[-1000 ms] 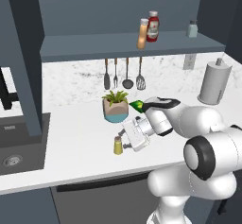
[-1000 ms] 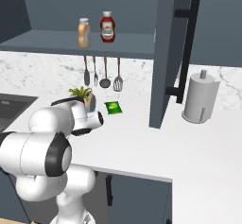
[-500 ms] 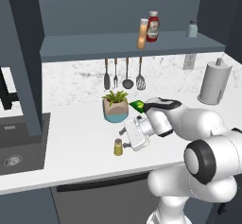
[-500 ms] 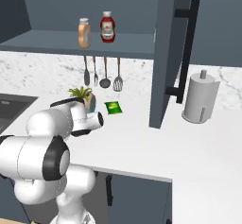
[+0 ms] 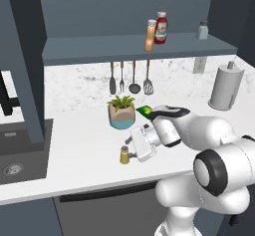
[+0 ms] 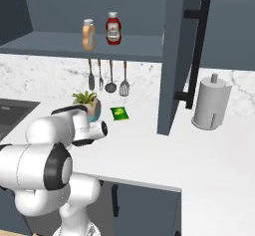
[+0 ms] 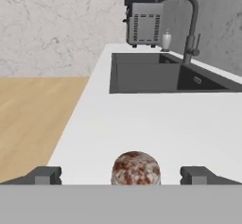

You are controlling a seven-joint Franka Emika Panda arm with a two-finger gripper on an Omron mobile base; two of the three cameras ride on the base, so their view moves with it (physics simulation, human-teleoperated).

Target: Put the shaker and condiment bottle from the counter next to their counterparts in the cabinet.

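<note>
The shaker, a small yellow-olive jar with a dark cap, stands on the white counter in front of the potted plant. My gripper is level with it and open. In the hand view the shaker's brown mottled cap sits between my fingertips, apart from both. The orange condiment bottle stands on the cabinet shelf next to the red ketchup bottle; both also show in the right base view. A pale blue-grey shaker stands farther right on the shelf.
A potted plant and a green packet lie just behind my hand. Utensils hang under the shelf. A paper towel roll stands at the right, a sink at the left. An open cabinet door juts over the counter.
The hand has crept a little down and left toward the shaker, jaws still wide. Nothing else has moved.
</note>
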